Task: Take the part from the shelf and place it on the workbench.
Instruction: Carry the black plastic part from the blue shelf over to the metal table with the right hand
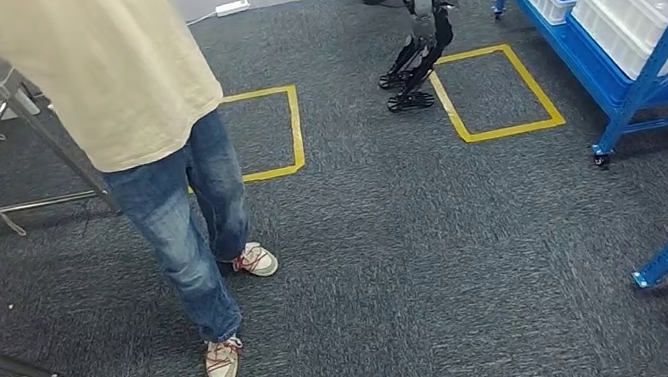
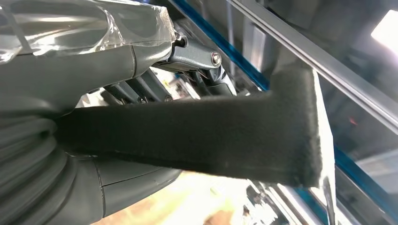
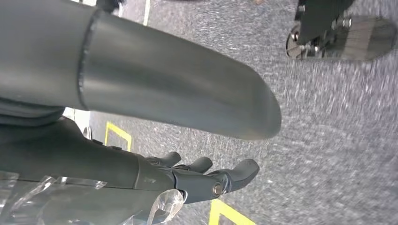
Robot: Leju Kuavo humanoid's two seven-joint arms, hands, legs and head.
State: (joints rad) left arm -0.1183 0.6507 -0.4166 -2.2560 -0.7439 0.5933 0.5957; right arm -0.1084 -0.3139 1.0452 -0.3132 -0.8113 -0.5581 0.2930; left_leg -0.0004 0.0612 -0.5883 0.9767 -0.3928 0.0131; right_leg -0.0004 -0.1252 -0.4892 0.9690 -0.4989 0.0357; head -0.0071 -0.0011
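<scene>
1. The left hand (image 2: 155, 84) has its thumb and darker fingers closed around a dark, felt-covered L-shaped part (image 2: 211, 138), which lies across the palm with its bent end sticking out past the fingers. So the part is off the shelf and in the hand, not on any bench.
2. The right hand (image 3: 187, 180) hangs over the carpet (image 1: 403, 269) with its fingers apart and only slightly curled, holding nothing.
3. A person (image 1: 128, 130) stands on the carpet towards the left, one hand hanging beside a metal-framed table (image 1: 0, 84), holding a small black-and-white object. If that table is the workbench, which seems likely though little of it is visible, the person is in the way and could be struck by the arm or the part.
4. The protruding end of the part sits close to the blue shelf (image 1: 635, 39) frame in the left wrist view; turning could catch it on a rail and twist it loose.
5. The fuzzy surface may slide in the grip while walking.
6. Another legged robot (image 1: 415, 24) stands by the yellow floor markings (image 1: 497, 92); a wide turn risks brushing it.
</scene>
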